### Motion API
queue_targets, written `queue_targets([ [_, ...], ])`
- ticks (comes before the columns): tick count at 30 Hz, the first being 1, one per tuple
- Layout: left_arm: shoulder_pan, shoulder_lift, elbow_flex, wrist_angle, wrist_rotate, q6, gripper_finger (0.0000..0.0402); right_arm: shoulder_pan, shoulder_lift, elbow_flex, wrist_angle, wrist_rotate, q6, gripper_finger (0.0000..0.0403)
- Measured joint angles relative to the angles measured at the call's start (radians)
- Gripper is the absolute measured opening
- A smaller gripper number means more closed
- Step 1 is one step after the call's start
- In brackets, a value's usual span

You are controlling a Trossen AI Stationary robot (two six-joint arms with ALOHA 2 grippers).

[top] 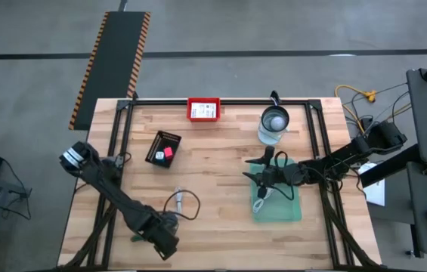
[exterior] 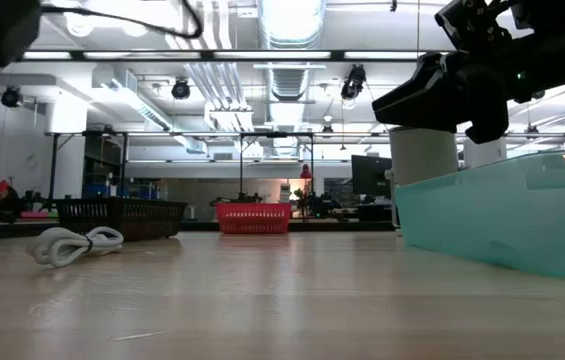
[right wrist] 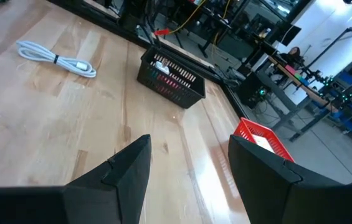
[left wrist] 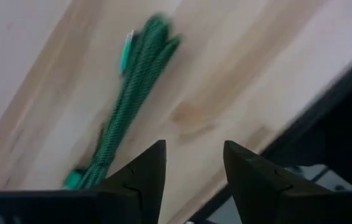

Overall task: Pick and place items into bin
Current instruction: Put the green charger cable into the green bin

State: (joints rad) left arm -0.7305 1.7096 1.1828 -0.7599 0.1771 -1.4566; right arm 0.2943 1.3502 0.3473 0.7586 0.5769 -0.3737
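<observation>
A wooden table (top: 213, 189) is being shown from above, framed by black rails. A whitish container (top: 274, 123) with an open top is being borne upright near the far edge, right of centre. A red basket (top: 204, 109) is being kept at the far edge, left of the container. A black basket (top: 163, 147) is being held nearer the middle, tilted to the table's edges. Beyond the table, a dark mat (top: 115, 60) with striped borders is being displayed on the grey floor, and a yellow cable (top: 360, 97) is being shown near the right corner. In the room behind, a seated person (right wrist: 291, 57) is being glimpsed at a bench.
</observation>
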Motion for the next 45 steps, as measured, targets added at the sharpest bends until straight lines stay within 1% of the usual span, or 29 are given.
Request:
queue_targets([
  [5,-0.009,0.028,-0.006,-0.065,0.016,-0.003,0.0144,0.0,0.0,0.002,0.001,0.0,0.0,0.0201],
  [15,-0.01,0.062,-0.018,-0.073,0.005,0.112,0.0144,0.0,0.0,0.002,0.0,-0.001,0.004,0.0201],
  [19,-0.01,0.074,-0.027,-0.09,0.005,0.118,0.0144,0.0,0.0,0.002,0.0,-0.035,0.019,0.0201],
  [22,-0.01,0.089,-0.026,-0.088,0.005,0.146,0.0144,0.0,0.0,0.002,0.0,-0.038,0.008,0.0201],
  [28,-0.01,0.125,-0.026,-0.089,0.004,0.238,0.0144,0.0,0.0,0.002,0.0,-0.037,0.008,0.0201],
  [35,-0.01,0.132,-0.028,-0.093,-0.012,0.256,0.014,0.0,0.0,0.002,0.0,-0.036,0.007,0.0201],
  [37,-0.01,0.132,-0.028,-0.09,-0.014,0.266,0.013,0.0,0.0,0.002,0.0,-0.036,0.007,0.0201],
  [39,-0.01,0.132,-0.028,-0.087,-0.013,0.272,0.011,0.0,0.0,0.002,0.0,-0.035,0.007,0.0201],
  [45,-0.01,0.131,-0.029,-0.071,-0.01,0.267,0.0025,0.0,0.0,0.002,0.0,-0.035,0.007,0.0201],
])
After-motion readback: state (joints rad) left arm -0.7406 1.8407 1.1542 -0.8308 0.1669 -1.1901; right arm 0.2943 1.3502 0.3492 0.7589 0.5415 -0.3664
